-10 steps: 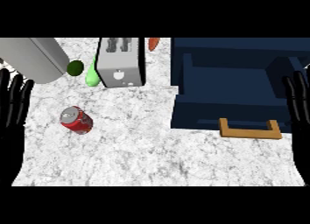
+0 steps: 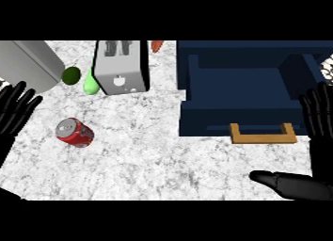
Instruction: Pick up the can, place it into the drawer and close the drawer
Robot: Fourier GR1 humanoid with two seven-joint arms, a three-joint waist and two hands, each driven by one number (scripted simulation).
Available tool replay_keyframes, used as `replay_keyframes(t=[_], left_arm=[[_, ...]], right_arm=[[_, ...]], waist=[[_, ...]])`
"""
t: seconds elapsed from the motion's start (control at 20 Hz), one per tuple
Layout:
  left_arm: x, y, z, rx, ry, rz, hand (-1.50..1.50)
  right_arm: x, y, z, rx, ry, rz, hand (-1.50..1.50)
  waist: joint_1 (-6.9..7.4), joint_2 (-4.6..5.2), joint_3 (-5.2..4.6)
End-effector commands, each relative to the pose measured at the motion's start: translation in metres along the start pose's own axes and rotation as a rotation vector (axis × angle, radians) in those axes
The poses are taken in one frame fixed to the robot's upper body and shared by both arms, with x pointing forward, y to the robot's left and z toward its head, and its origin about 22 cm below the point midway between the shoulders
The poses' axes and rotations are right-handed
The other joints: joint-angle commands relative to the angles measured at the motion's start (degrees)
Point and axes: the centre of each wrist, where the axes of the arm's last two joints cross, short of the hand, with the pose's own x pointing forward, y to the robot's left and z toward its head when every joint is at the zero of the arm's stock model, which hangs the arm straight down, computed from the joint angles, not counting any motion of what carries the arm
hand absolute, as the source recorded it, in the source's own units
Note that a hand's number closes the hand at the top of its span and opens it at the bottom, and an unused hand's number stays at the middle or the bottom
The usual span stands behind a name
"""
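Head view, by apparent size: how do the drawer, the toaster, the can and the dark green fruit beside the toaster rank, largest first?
1. drawer, by far the largest
2. toaster
3. can
4. dark green fruit, which looks smaller than the can, though it lies farther up the counter, so the gap is unsure

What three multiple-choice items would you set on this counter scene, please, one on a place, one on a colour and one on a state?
1. Where is the can?
A) on the counter, left of the drawer
B) inside the drawer
C) held in fingers

2. What colour is the drawer's handle?
A) red
B) black
C) wooden brown

3. How is the drawer?
A) closed
B) open, holding the can
C) open, no can in it

Answers: 1 A, the can lies on the speckled top. 2 C, a tan bar fronts the navy drawer. 3 C, its blue inside shows bare.
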Motion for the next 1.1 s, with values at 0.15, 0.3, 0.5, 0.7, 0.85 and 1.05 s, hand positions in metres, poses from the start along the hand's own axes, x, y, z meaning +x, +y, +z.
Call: replay_keyframes(t=[0.15,0.3,0.5,0.7,0.85,1.05], left_arm=[[0.007,0.074,0.011,-0.060,0.153,0.025,-1.50],[0.013,0.089,0.029,-0.076,0.152,0.027,-1.50],[0.045,0.106,0.045,-0.098,0.149,-0.007,-1.50],[0.036,0.085,0.038,-0.084,0.164,0.028,-1.50],[0.041,0.099,0.043,-0.057,0.187,0.078,-1.50],[0.034,0.122,0.041,-0.026,0.211,0.163,-1.50]], right_arm=[[0.000,-0.025,0.021,-0.096,0.134,0.034,-1.50],[0.008,-0.054,0.033,-0.100,0.136,0.025,-1.50],[-0.013,-0.058,0.049,-0.108,0.140,0.031,-1.50],[0.010,-0.078,0.039,-0.092,0.128,0.020,-1.50],[-0.007,-0.085,0.064,-0.103,0.151,0.021,-1.50],[0.005,-0.101,0.077,-0.091,0.142,0.033,-1.50]], waist=[[0.02,-0.20,0.11],[0.16,-0.26,0.12],[0.39,-0.31,0.15],[0.38,-0.28,0.14],[0.27,-0.29,0.15],[-0.08,-0.28,0.14]])
